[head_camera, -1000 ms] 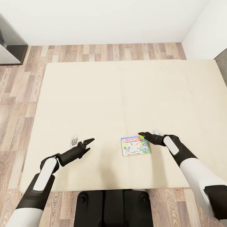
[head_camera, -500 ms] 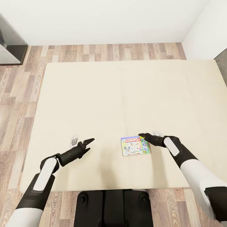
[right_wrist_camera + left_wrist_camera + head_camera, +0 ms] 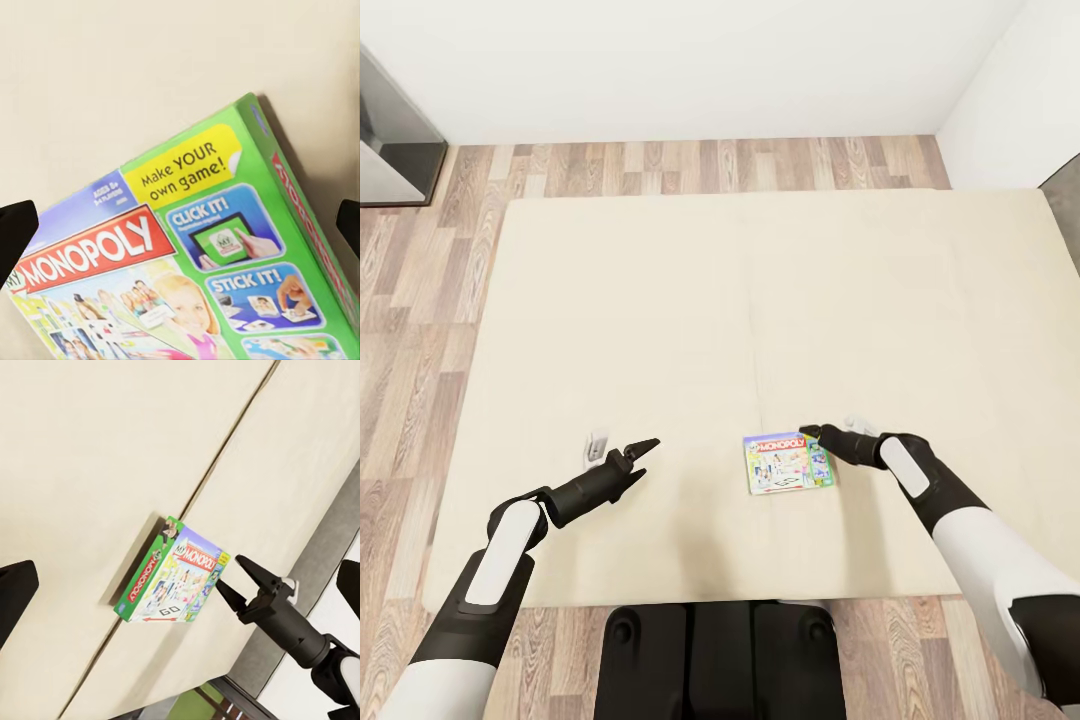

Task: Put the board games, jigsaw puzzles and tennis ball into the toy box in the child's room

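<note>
Beige and plain, the wide mattress of the low bed point(image 3: 660, 330) spreads across the head view, with light wood-plank floor point(image 3: 420, 300) around it and a white wall point(image 3: 690, 60) beyond. On the near part of the mattress lies a small flat cardboard game box, white and green with a red "Monopoly" banner point(image 3: 789, 462), face up. The right wrist view shows its lid close up point(image 3: 195, 285), with a yellow "Make YOUR own game!" label near one corner.

The robot's black right gripper point(image 3: 812, 432) sits at the box's far right corner, its fingers spread apart with a fingertip at each side edge of the right wrist view and the box corner between them; it grips nothing. Whether a fingertip touches the box cannot be told. From the left wrist view the same gripper point(image 3: 234, 579) appears just beside the box point(image 3: 171, 574), jaws parted.

The black left gripper point(image 3: 640, 452) hangs over bare mattress well to the left of the box, its fingers also apart and empty
</note>
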Controlling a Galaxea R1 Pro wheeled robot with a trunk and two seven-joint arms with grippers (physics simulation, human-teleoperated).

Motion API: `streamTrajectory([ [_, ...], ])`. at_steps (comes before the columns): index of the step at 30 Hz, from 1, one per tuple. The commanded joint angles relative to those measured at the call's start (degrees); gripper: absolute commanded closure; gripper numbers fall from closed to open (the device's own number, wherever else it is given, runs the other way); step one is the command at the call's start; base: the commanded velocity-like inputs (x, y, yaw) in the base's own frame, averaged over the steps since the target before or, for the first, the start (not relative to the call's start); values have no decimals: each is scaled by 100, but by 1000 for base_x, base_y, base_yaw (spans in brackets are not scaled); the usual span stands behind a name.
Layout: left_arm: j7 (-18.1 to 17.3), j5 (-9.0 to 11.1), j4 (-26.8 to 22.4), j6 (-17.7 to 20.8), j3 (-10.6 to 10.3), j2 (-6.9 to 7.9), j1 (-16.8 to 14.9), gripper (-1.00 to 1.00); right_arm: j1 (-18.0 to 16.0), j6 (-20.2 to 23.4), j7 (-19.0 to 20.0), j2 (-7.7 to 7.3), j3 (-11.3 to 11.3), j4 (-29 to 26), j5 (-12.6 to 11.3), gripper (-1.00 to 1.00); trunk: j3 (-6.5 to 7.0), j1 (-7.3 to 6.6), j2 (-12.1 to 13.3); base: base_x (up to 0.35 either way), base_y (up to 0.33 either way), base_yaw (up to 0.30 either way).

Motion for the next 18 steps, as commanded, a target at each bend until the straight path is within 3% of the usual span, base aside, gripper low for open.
streamTrajectory([
  [1,-32,-28,-1,30,10,-2,-2,-100,7,11,16,-7,23,-3,8,-100,-6,3,-9,0,0,0],
  [18,-32,-28,1,30,10,-2,-2,-100,96,15,22,-17,54,-76,28,-100,-6,3,-9,0,0,0],
])
